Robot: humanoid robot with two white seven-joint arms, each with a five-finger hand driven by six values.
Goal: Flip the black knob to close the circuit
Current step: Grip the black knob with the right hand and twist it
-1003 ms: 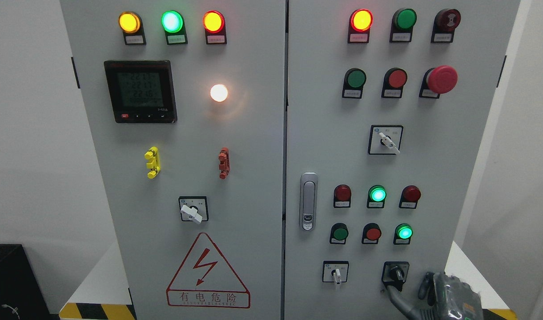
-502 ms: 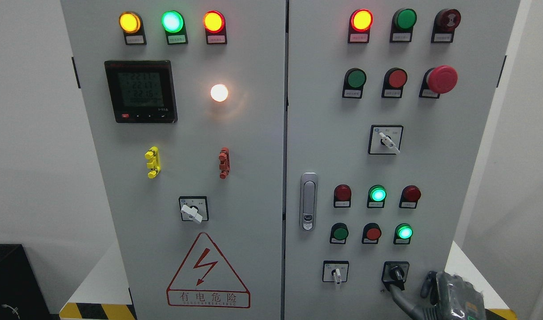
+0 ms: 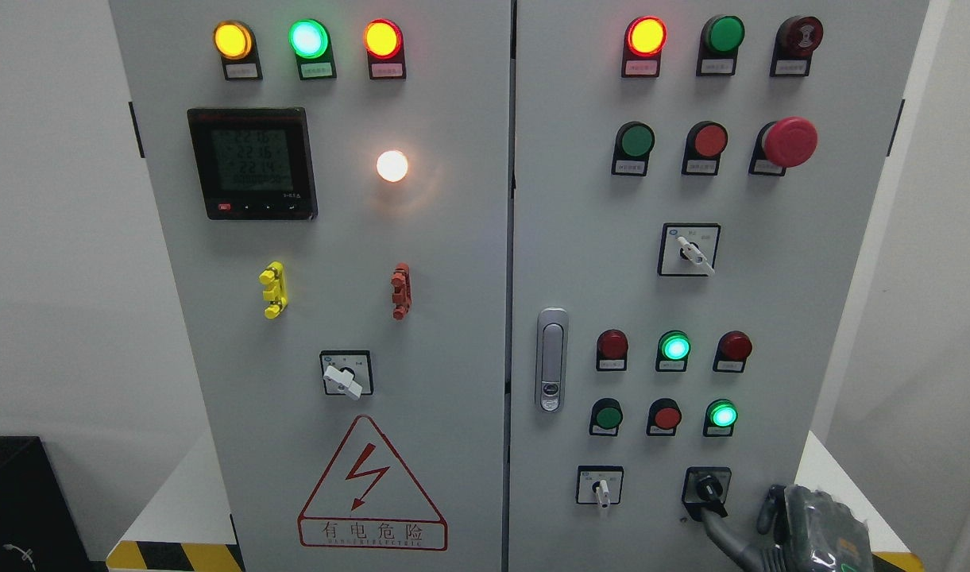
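Note:
The black knob [image 3: 707, 487] sits in a black square plate at the lower right of the grey cabinet's right door [image 3: 580, 262], its handle pointing down and slightly right. My right hand [image 3: 739, 515] comes in from the bottom right corner. One long grey finger [image 3: 721, 531] reaches up-left and its tip touches the underside of the knob's handle. A second finger stands apart to the right, near the hand's grey body, and nothing is gripped. The left hand is out of view.
A white-handled selector [image 3: 600, 486] sits left of the black knob, with lit green lamps [image 3: 722, 415] and red buttons above it. A door latch [image 3: 550, 359] is beside the seam. A red mushroom stop button [image 3: 788, 142] protrudes at the upper right.
My right hand has drifted slightly right, with its fingertip still at the black knob. The knob's handle looks almost unchanged.

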